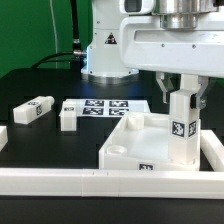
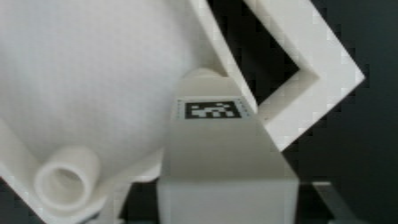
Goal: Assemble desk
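Your gripper [image 1: 182, 98] is holding one leg [image 1: 181, 135] upright. Its two fingers [image 1: 166, 90] press against the leg's upper part from either side, and the jaws are only as wide as the leg is thick. The leg has a black-and-white tag on its near face and stands on the right side of the scene, over the right end of the desk top [image 1: 120, 152]. You cannot tell from the exterior view whether its lower end is seated in a corner socket or only resting there.

The desk top lies flat on the black table [image 1: 40, 150] with its raised rim facing up. It sits just behind the long white rail [image 1: 50, 181] that runs along the near edge, and a small tag shows on its near wall.

In the wrist view you are looking down the held leg [image 2: 214, 150], with its tag facing the camera. The desk top [image 2: 89, 90] fills the space beside it. One round socket [image 2: 68, 182] lies just beside the leg, and nothing sits in it.

Two more legs lie loose on the table, well to the left of the desk top. One is far left [image 1: 33, 110] and lies at an angle. The other [image 1: 68, 117] is just beside the left edge of the marker board [image 1: 105, 107], which lies flat farther back, in front of the robot's base [image 1: 105, 50].
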{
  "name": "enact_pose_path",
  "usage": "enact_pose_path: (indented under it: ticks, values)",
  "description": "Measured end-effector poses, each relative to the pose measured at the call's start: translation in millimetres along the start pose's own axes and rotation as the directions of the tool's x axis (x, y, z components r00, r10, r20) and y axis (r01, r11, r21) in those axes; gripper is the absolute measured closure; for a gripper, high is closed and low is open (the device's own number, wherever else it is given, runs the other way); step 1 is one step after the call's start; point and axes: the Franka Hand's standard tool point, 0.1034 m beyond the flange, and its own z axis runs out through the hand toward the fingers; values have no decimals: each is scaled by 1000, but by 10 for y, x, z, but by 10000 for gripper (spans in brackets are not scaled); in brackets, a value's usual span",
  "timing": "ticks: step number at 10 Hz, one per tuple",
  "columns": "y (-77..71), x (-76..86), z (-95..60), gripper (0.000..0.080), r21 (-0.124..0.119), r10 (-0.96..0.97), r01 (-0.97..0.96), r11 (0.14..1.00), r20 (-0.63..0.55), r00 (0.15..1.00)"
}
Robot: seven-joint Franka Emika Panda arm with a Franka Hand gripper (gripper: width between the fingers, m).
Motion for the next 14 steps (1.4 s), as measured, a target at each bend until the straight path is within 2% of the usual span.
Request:
enact_pose_path:
  ticks: [2, 4, 5, 6, 7, 8, 9, 10, 11, 14]
  values:
    - [-57, -81, 8, 509, 4, 250, -250, 968, 6, 968]
    - [-123, -169, 15, 509, 6, 499, -500, 866, 26, 866]
    - [-140, -187, 13, 509, 7, 568, -569, 822, 42, 822]
    - [-142, -191, 14, 509, 6, 582, -582, 813, 43, 812]
    - [-143, -192, 15, 509, 7, 561, -562, 827, 43, 827]
    - [-144, -194, 15, 431, 9, 533, -534, 846, 43, 845]
    - [-146, -198, 16, 431, 10, 509, -510, 860, 43, 860]
    - [-148, -204, 17, 246, 12, 424, -425, 905, 39, 905]
    - [-153, -213, 18, 172, 16, 312, -313, 950, 38, 949]
    - [-179, -261, 27, 153, 25, 77, -78, 997, 33, 996]
